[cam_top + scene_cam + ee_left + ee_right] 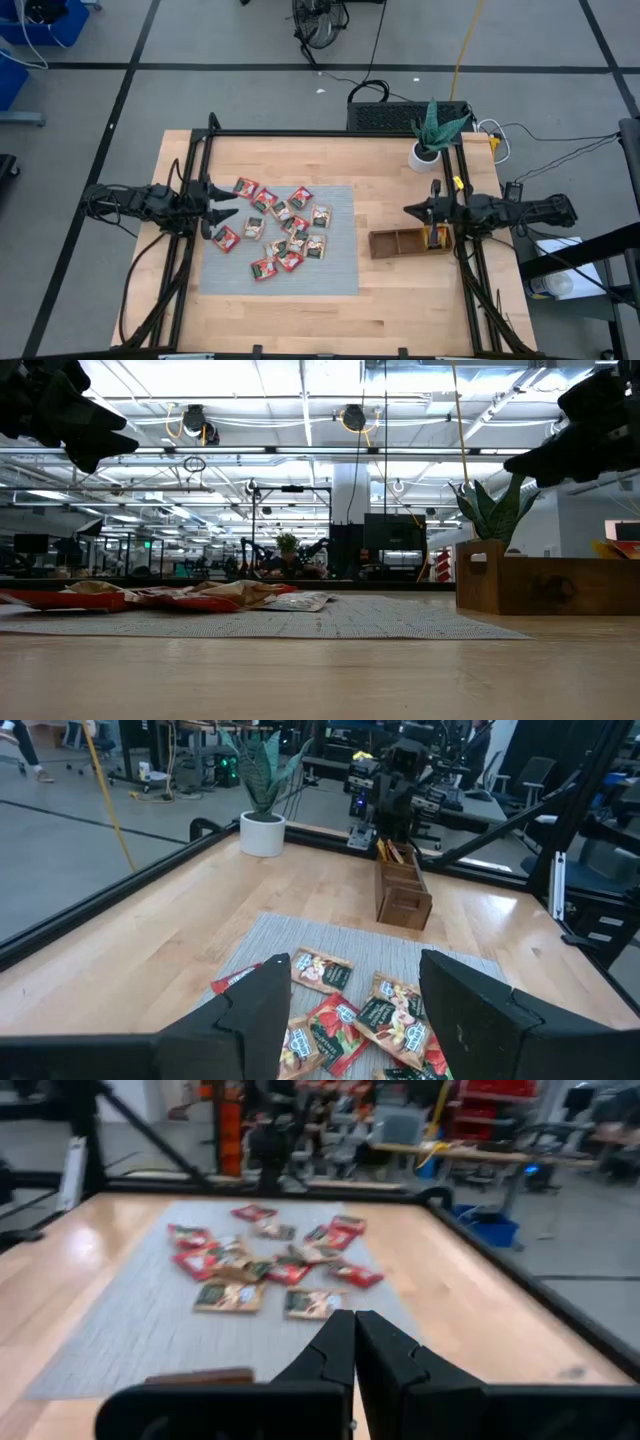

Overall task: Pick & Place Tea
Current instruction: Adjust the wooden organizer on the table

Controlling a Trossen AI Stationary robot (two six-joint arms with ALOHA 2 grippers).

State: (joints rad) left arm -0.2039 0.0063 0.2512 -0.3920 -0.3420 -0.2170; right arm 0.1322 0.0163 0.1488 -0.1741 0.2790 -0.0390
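Grey mat [340, 270]: you see it flat at mid counter [400, 310], carrying every loose sachet.
Tea sachets [283, 228]: scattered over both halves of the mat, several overlapping or touching, all lying flat (none standing on edge).
Handling: judge them light, thin and crinkly, likely slick on the printed faces; they should bend rather than break, and a neighbour may drag along where packets overlap.
Where to take hold: aim for a free edge or corner of an outlying packet, such as the one [226, 238] at the heap's edge just off the left fingers, so you lift one and not two.
Orientation: each packet is roughly square, so no long axis stands out; faces point up and the sides are turned every which way, with no common heading.
Left end effector [226, 206]: hovering over the mat's edge beside the heap, fingers partly open, holding nothing.
Right end effector [408, 210]: above the wooden tray [395, 243] near that arm's side of the counter, fingers pressed together with nothing between them.
Tray contents: a yellowish item shows in the compartment [437, 238] under the right arm (too small to identify).
Potted plant [432, 135]: at the far counter edge, well apart from the tea.
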